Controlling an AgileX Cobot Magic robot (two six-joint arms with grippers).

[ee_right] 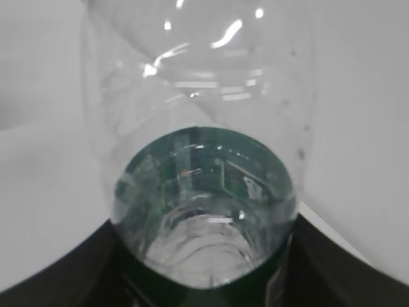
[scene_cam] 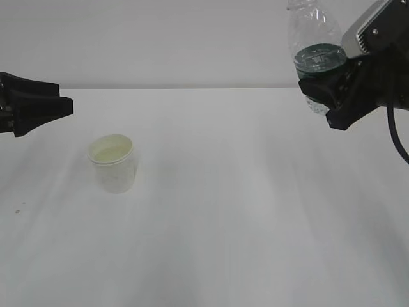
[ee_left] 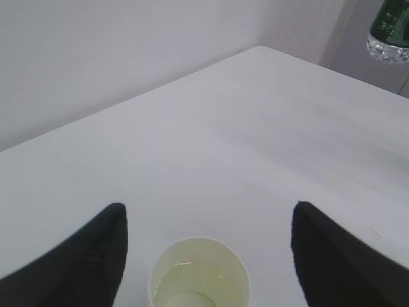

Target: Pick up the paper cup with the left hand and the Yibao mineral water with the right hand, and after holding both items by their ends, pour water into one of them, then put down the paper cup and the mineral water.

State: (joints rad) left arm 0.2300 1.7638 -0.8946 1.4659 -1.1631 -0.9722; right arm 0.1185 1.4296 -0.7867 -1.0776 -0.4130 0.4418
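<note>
Paper cup: the paper cup (scene_cam: 113, 163) is seen standing upright on the counter (scene_cam: 255, 211), toward its left side and well in from the near edge; a little liquid appears to lie in its pale bottom (the wrist view shows a faint glint).

Left hand: the left hand (ee_left: 208, 256) is held with its fingers (ee_left: 89, 256) spread wide above the counter, nothing being gripped; in the exterior view it is seen off toward the left edge, apart from the cup.

Mineral water: the Yibao mineral water (scene_cam: 314, 54) is held in the air above the far right part of the counter, clear of the surface.

Right hand: the right hand (scene_cam: 332, 89) is closed around the bottle at its green label, the fingers partly open to the bottle's width.

Risk, cup: the light cup could be nudged or tipped if the left fingers are brought past it carelessly, and its contents spilled.

Risk, bottle: the thin ribbed wall may be crushed or allowed to slip while being lowered; an off-vertical landing could topple it (how much water remains cannot be told).
</note>
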